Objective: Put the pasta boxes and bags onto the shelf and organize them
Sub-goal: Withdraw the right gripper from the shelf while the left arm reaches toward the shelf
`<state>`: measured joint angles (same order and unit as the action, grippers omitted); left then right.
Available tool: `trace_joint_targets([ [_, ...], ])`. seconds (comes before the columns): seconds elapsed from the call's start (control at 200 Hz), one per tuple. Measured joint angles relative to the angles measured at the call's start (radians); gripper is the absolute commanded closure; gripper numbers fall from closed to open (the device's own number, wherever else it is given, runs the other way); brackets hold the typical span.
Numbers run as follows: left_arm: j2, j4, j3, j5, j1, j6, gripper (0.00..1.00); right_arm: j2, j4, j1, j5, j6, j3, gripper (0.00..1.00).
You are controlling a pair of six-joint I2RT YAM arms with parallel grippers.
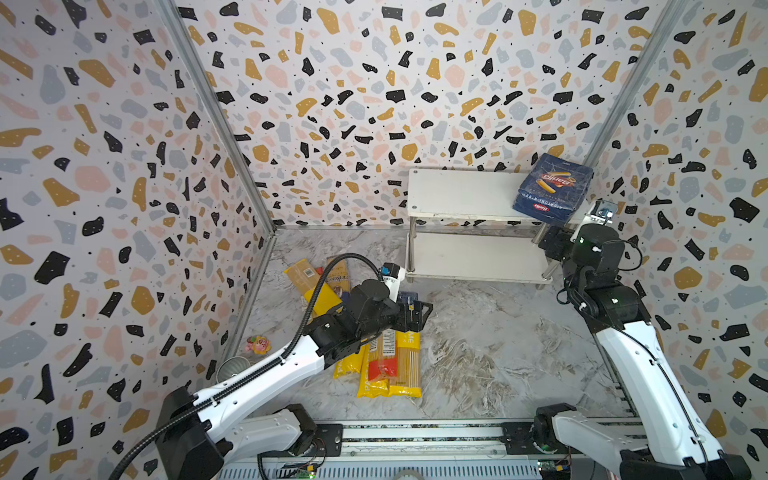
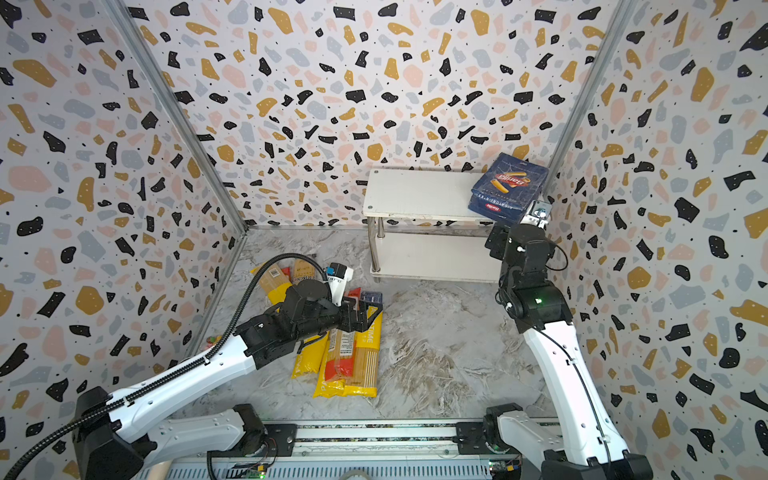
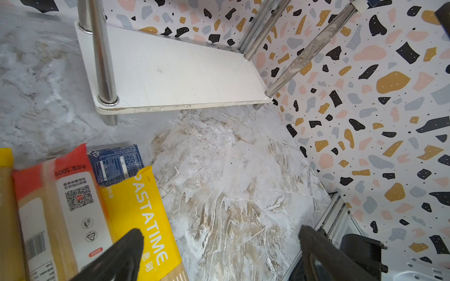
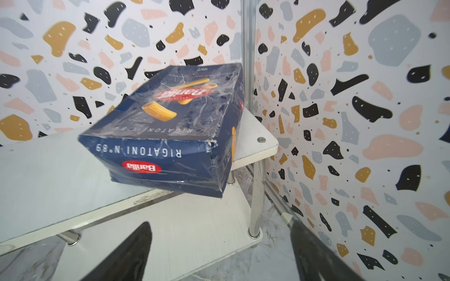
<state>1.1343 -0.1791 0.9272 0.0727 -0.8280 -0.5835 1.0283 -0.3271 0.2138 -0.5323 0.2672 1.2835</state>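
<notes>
The wide blue Barilla box [image 1: 552, 187] [image 2: 505, 187] [image 4: 170, 131] lies flat on the right end of the shelf's [image 1: 457, 195] [image 2: 407, 195] [image 4: 48, 175] top board, its near corner overhanging the front edge. My right gripper [image 1: 550, 245] [image 2: 496, 245] [image 4: 220, 225] is open and empty, just in front of and below the box. Yellow PASTATIME bags [image 1: 390, 365] [image 2: 353, 361] [image 3: 146, 206] and a red-ended bag [image 3: 65, 194] lie piled on the floor. The narrow blue box [image 3: 117, 163] [image 2: 371, 297] pokes out beneath them. My left gripper [image 1: 415, 313] [image 2: 365, 313] [image 3: 220, 232] hangs open above the pile's far end.
More bags [image 1: 307, 278] [image 2: 274, 282] lie behind my left arm. A small pink-and-yellow toy [image 1: 257, 345] and a cup [image 1: 232, 368] sit by the left wall. The shelf's lower board [image 3: 182, 73] is bare. Patterned walls close in on three sides.
</notes>
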Motion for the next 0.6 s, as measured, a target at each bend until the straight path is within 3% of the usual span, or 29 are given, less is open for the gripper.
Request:
trace_joint_targets([
  [0.225,0.074,-0.038,0.097,0.002,-0.002,0.024,0.00,-0.125,0.037,0.033,-0.003,-0.002,-0.067,0.11],
  [0.601,0.496,-0.066,0.842,0.050,-0.028,0.142,0.00,-0.299,0.019,0.037,0.140,0.131,-0.458,0.08],
])
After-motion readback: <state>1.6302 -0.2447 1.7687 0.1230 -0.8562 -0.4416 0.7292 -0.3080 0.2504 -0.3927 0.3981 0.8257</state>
